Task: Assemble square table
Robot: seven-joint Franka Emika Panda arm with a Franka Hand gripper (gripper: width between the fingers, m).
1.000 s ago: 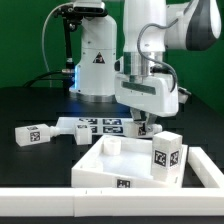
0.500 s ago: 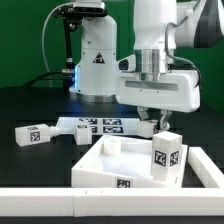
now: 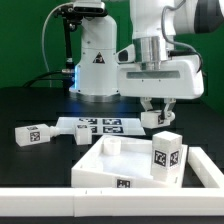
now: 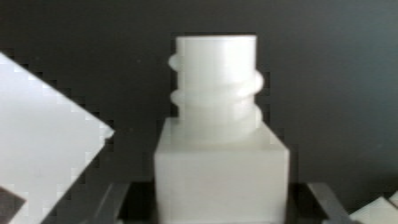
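Your gripper (image 3: pixel 152 112), partway closed, grips one leg (image 3: pixel 156 120) over open desk (image 3: pixel 30 105) behind the square top (image 3: pixel 105 178). You have four legs: the held one, a standing leg (image 3: pixel 167 153) in the top's corner, and two loose legs (image 3: pixel 33 135) lying at the exterior view's left.

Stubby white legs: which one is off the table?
The stubby white plastic leg held aloft in the pincer. Two other legs lie flat at the exterior view's left; a fourth leg stands at a corner of the square white tabletop.
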